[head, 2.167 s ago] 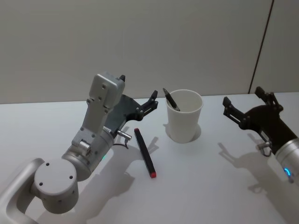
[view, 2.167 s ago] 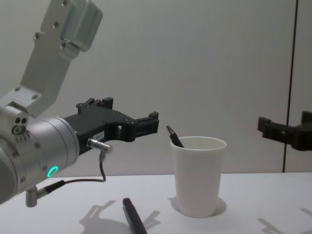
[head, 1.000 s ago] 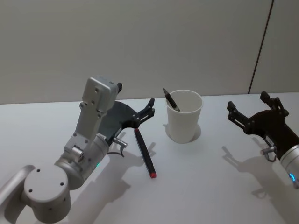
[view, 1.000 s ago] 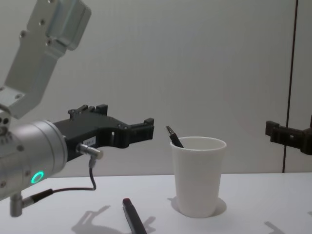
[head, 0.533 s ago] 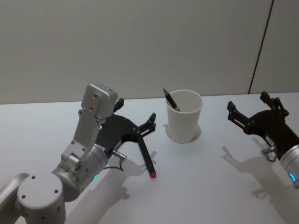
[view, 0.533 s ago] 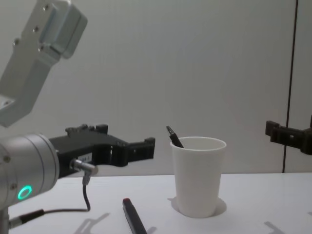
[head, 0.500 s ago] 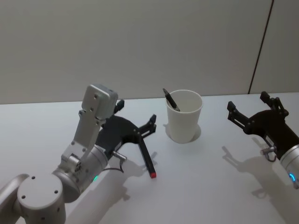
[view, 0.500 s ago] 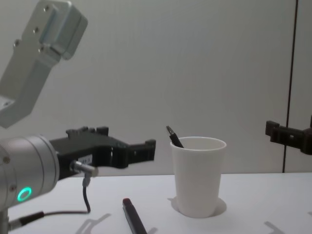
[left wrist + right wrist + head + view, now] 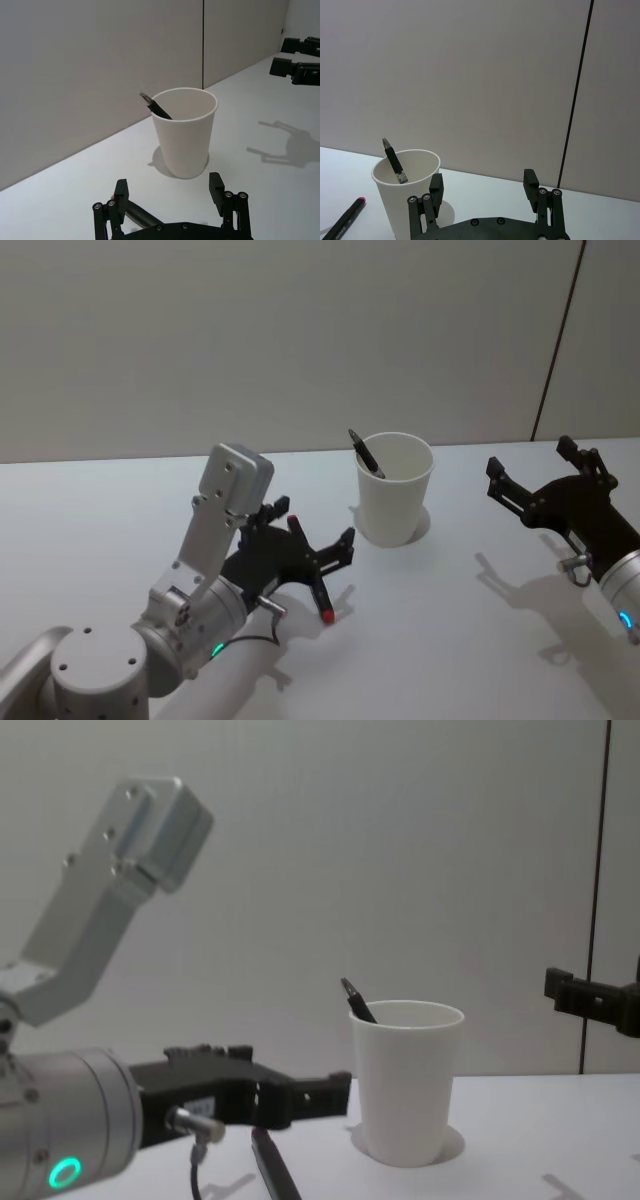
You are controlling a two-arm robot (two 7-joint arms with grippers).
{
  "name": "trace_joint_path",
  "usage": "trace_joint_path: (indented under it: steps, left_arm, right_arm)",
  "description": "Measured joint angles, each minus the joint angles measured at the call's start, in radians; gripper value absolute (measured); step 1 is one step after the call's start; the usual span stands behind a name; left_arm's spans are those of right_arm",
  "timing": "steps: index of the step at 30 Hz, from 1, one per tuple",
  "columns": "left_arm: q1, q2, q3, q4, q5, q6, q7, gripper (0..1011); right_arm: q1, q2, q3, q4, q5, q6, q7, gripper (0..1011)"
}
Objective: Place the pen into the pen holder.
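Black red-tipped pen [image 9: 322, 600] lies flat on the white table [image 9: 450, 640], just left of the white tapered paper cup [image 9: 394, 490] that serves as the holder, and it has not shifted over the last couple of seconds. What has changed is the left gripper [image 9: 314, 522]. It was hanging level with the cup's rim on the cup's left. It has since dropped partway to the tabletop and hovers over the pen with its claw released and spread wide, one finger [image 9: 345, 539] on the cup side and the other on the far side. Nothing is grasped yet. That puts the task at the reach-and-pick step, and the claw looks ready to clench across the barrel once it is down. In the left wrist view the pen [image 9: 141, 216] sits closer to one finger than the other, so the grip may land off-centre. The barrel is slim, smooth and dark, and likely to roll if nudged. A second dark pen [image 9: 364, 453] already leans against the cup's rim. To the cup's right the right gripper [image 9: 528, 455] hovers idle, released and empty, where it was a second ago.
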Motion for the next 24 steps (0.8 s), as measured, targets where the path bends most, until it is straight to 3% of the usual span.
trace_joint_path:
  steps: [14, 24]
  left_arm:
    - [-0.013, -0.043, 0.017, 0.043, -0.010, 0.068, -0.015, 1001]
    - [-0.017, -0.070, 0.025, 0.062, -0.020, 0.111, 0.020, 1001]
  right_arm:
    - [0.000, 0.000, 0.000, 0.000, 0.000, 0.000, 0.000, 1001]
    - [0.000, 0.000, 0.000, 0.000, 0.000, 0.000, 0.000, 1001]
